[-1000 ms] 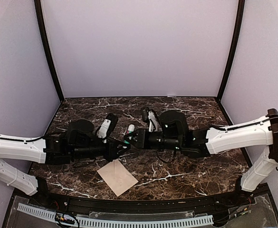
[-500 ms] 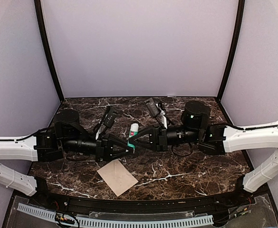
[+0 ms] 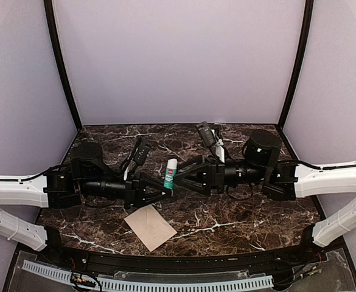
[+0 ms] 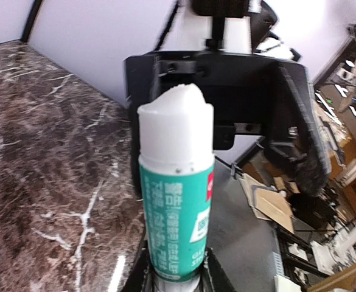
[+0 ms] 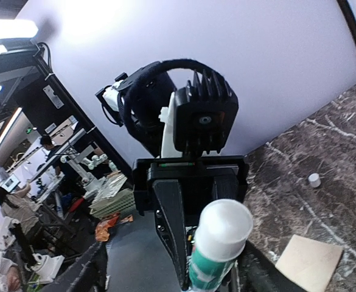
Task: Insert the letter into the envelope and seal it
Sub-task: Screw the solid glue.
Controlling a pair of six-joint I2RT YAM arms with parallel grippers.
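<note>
Left gripper (image 3: 167,191) is clamped on the base of a cylindrical plastic glue stick (image 3: 170,173) with a teal-green printed body and a white upper part. The stick stands upright in it, above the desk. The white top end looks slightly uneven in the left wrist view; cannot tell if that is cap or bare glue.

Right gripper (image 3: 179,180) faces the left one head-on, with its jaws spread wide either side of the stick's upper part. Gaps show on both sides and it holds nothing. The two black fingertip sets almost meet around the stick, so room is tight there.

The cream-tan flat paper envelope (image 3: 150,226) is a thin matte rectangle turned cornerwise. It lies flat on the dark brown white-veined glossy marble desk (image 3: 238,225), below the left gripper and to its near side, with one corner close to the desk's near edge. A faint fold line crosses near its far corner. Cannot tell whether the letter is inside; only this one paper piece shows.

A small white round cap (image 5: 313,179) sits on the desk under the left arm, well apart from the envelope.

There is open marble on the far side of both grippers, up to the plain lilac back wall.
</note>
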